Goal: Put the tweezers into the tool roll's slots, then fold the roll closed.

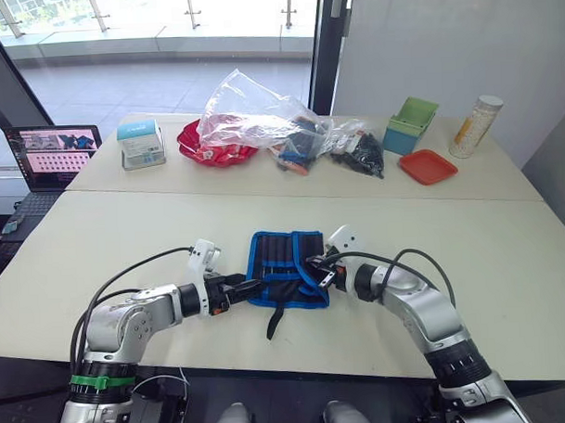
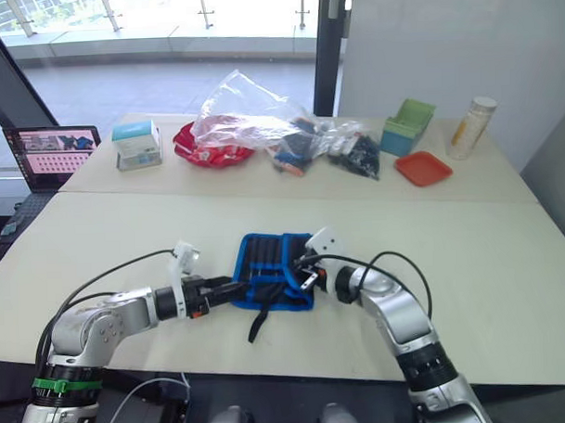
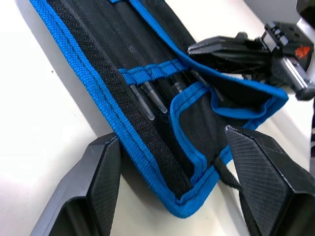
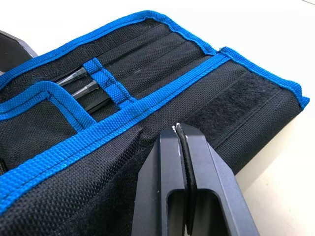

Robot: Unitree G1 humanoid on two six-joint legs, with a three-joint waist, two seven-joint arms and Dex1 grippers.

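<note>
**Both grippers at the tool roll's side edges**

Nearest the camera, low in the frame, the left gripper (image 1: 253, 288) rests at the tool roll's (image 1: 284, 267) left blue edge, fingers (image 3: 93, 187) spread apart with the edge unpinched between them. At the roll's right edge, the right gripper (image 1: 314, 269) is pressed closed over the folded flap; whether it pinches fabric is unclear. Tweezers (image 3: 147, 98) sit in the slots (image 4: 123, 69), tips showing near a blue band. Bare table (image 1: 125, 226) stretches wide on both sides of the roll; bags (image 1: 261, 124) and containers crowd the far edge in the upper frame.
</note>
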